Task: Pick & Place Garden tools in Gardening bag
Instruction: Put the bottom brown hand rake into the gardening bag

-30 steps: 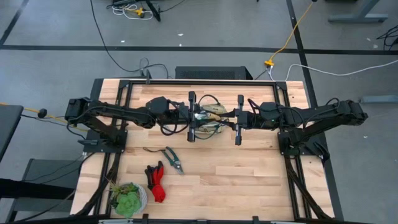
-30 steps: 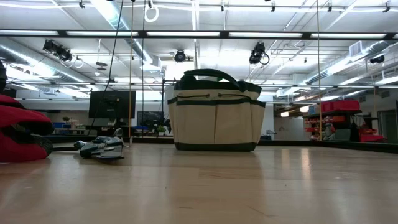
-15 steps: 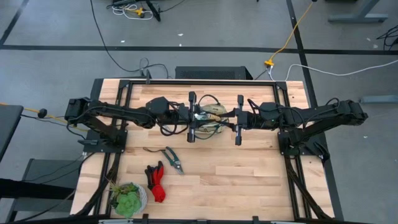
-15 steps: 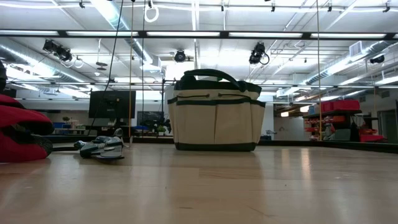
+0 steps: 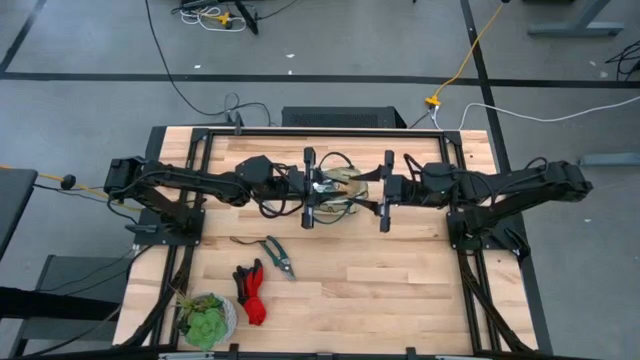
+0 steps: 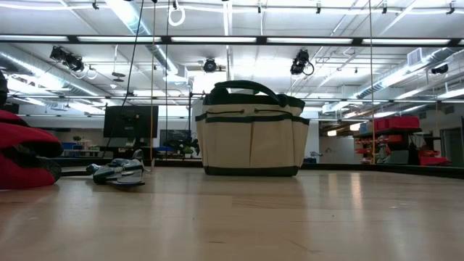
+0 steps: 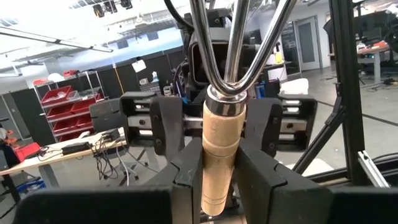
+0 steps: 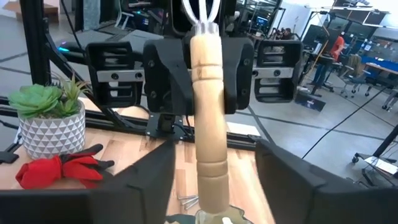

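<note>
A red-and-black pair of gloves (image 5: 251,296) is seen near the table's front, beside a leafy green plant in a pale patterned pot (image 5: 207,320); green-handled pruning shears (image 5: 275,254) lie just behind them on the wooden table (image 5: 400,280). Farther back, at the middle, the round tan fabric gardening bag with dark green trim (image 6: 251,138) stands upright. Above it, a wooden-handled metal hand fork (image 7: 220,149) is clamped upright by the left gripper (image 7: 217,186). The right gripper (image 8: 211,180) faces it with fingers spread apart on either side of the handle.
</note>
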Robot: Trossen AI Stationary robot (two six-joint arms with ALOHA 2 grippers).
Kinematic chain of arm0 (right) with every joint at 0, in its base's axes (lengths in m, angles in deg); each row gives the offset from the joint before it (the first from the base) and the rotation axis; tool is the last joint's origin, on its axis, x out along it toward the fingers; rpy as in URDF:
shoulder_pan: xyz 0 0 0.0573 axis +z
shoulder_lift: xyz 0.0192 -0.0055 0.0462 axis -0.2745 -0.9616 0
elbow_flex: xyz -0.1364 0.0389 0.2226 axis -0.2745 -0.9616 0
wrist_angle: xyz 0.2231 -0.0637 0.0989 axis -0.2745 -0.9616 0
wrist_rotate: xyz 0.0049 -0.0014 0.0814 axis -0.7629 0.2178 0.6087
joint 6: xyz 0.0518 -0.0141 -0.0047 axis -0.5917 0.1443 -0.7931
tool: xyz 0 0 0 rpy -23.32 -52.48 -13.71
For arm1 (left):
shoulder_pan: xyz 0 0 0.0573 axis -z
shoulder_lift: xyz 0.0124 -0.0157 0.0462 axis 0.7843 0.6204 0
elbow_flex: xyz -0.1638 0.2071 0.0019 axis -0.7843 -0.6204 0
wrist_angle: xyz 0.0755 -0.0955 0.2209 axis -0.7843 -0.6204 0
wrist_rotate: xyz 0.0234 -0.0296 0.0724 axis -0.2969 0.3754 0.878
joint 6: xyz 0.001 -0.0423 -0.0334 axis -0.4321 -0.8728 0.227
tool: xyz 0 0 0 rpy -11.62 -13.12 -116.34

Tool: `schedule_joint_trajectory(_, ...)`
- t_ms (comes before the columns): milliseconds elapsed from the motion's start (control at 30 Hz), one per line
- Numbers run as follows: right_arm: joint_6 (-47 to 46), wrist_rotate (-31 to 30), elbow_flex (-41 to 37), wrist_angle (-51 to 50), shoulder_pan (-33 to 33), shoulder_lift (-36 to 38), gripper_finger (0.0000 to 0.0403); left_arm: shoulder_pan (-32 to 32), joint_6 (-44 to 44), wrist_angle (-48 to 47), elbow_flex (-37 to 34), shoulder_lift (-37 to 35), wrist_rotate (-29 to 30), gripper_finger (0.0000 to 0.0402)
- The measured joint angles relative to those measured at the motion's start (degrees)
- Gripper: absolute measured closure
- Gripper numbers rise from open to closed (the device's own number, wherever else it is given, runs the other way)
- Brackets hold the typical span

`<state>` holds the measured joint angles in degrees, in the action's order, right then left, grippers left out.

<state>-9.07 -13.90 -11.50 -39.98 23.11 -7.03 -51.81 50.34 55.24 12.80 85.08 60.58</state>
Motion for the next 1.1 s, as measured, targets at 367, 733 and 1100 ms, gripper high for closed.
schedule_joint_trajectory(367,-0.03,-1.39,-0.02,-5.50,0.00,8.41,0.0140,0.01,0.04,-0.90,0.00,0.00,1.04,0.0324)
schedule_joint_trajectory(733,-1.53,-1.61,-0.04,-14.45,0.00,15.69,0.0221,-0.05,-0.42,-2.84,0.00,0.00,2.65,0.0324)
schedule_joint_trajectory(1100,-1.66,-1.61,-0.09,-18.32,0.00,19.52,0.0362,-0.05,-0.83,-2.84,0.00,0.00,2.97,0.0324)
